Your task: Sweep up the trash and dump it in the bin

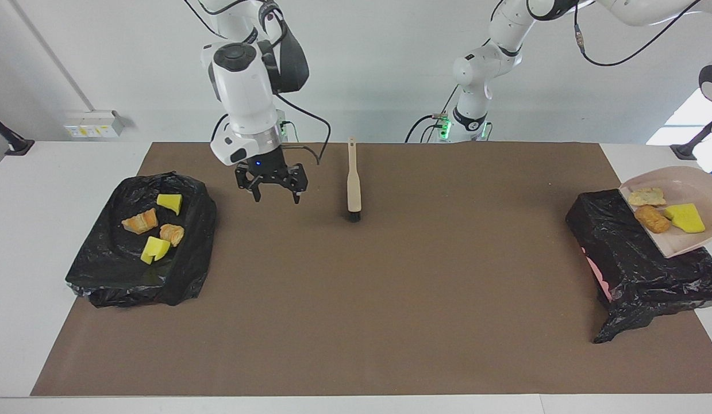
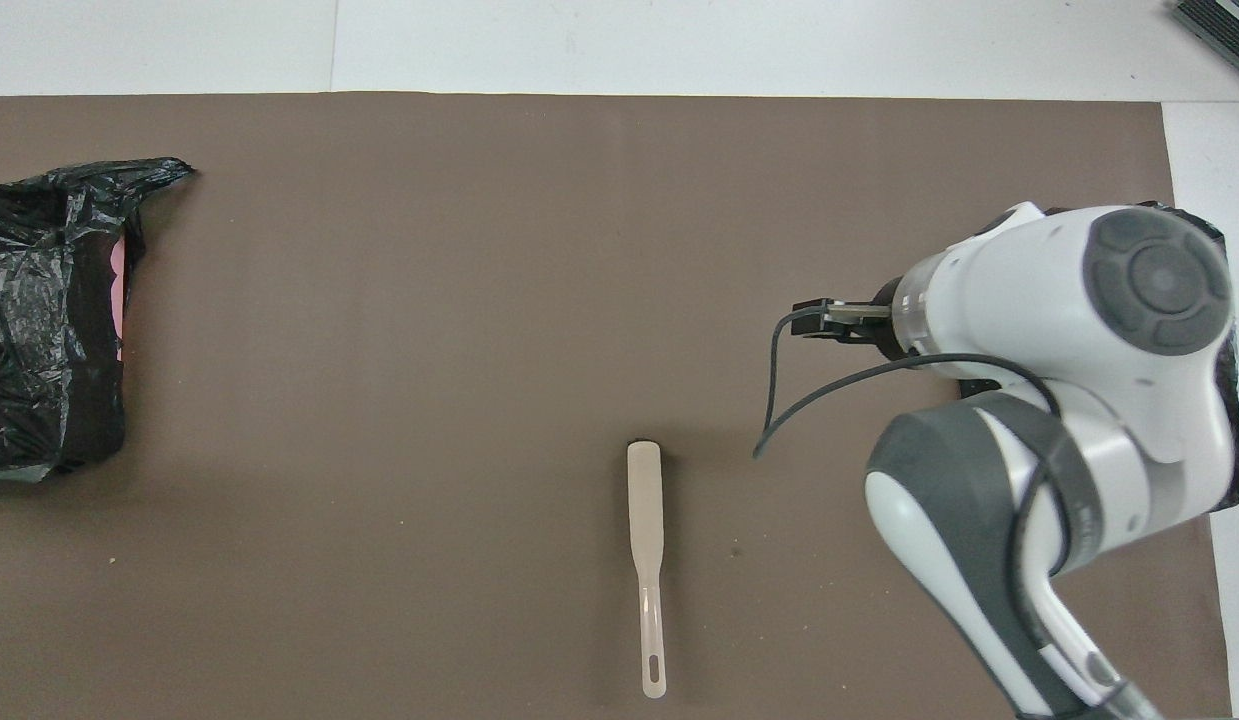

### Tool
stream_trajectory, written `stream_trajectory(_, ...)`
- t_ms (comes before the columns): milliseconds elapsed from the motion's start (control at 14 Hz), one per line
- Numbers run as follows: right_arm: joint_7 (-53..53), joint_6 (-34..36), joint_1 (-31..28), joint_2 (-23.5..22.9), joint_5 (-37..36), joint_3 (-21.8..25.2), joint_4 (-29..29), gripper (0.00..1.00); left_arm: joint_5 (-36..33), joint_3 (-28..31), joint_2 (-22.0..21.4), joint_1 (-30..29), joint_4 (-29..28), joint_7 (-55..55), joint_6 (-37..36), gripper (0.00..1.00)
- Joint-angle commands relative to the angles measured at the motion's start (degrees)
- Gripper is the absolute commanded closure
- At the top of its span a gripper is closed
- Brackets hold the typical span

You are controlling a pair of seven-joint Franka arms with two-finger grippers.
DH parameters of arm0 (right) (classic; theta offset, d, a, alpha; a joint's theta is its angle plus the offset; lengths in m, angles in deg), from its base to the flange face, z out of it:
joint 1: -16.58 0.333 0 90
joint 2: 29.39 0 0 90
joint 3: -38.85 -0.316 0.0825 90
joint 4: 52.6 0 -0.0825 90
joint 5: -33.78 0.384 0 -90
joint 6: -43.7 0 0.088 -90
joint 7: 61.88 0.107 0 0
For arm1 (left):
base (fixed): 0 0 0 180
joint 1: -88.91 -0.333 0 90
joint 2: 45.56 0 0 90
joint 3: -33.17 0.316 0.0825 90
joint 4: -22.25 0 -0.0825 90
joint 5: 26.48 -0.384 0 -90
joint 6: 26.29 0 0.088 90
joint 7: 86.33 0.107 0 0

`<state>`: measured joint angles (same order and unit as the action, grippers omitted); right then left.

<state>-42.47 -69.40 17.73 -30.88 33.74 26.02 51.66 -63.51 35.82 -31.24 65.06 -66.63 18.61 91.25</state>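
- While the dustpan (image 1: 677, 177) is hung tilted over the bin (image 1: 626, 253) at the left arm's end of the worktop, 3 scraps of trash (image 1: 654, 218) are carried in it. Its handle is judged to be gripped by the left tool, clenched out of view.
- Its lip is pointed down toward the bin, so a steeper tip is judged to be needed.
- The right tool (image 1: 275, 198) is spread empty over the mat, between the brush (image 1: 353, 184) and 4 scraps (image 1: 140, 221) on black plastic (image 1: 103, 264).
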Motion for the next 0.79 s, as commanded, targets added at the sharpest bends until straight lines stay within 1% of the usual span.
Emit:
stream_trajectory(0,-5.42,6.38,-4.12,-0.45,-2.32,-0.36,-5.11,0.00,-8.11,0.87,0.79,2.85,1.69,-2.99,-0.82,1.00)
stream_trajectory(72,-7.00,8.49,-4.66,0.08,-3.37,0.78,-6.16,0.00,-10.49,0.87,0.79,2.94,1.78,-3.52,-0.82,1.00)
stream_trajectory(215,-10.34,12.63,-4.57,0.96,-3.47,3.67,-7.75,0.00,-11.92,1.13,0.27,3.64,1.96,-3.61,-1.78,1.00)
stream_trajectory(358,-13.94,15.18,-3.96,1.93,-3.39,7.62,-9.59,0.00,-14.47,0.95,-1.31,4.34,2.57,-3.52,-3.71,1.00)
stream_trajectory(430,-16.13,16.93,-2.91,1.93,-3.21,10.51,-10.65,0.00,-15.26,0.95,-2.01,5.39,2.49,-3.61,-4.85,1.00)
stream_trajectory(573,-18.08,19.23,2.43,2.54,-3.21,17.62,-11.01,0.00,-20.60,0.69,-3.16,8.37,2.22,-4.48,-7.67,1.00)
stream_trajectory(645,-18.00,19.24,3.41,2.98,-2.77,19.32,-10.83,0.00,-21.32,0.60,-2.90,8.73,2.31,-5.71,-8.63,1.00)
stream_trajectory(717,-17.91,19.24,3.16,3.16,-2.25,19.51,-10.31,0.00,-21.33,0.51,-2.81,9.08,2.40,-7.02,-9.08,1.00)
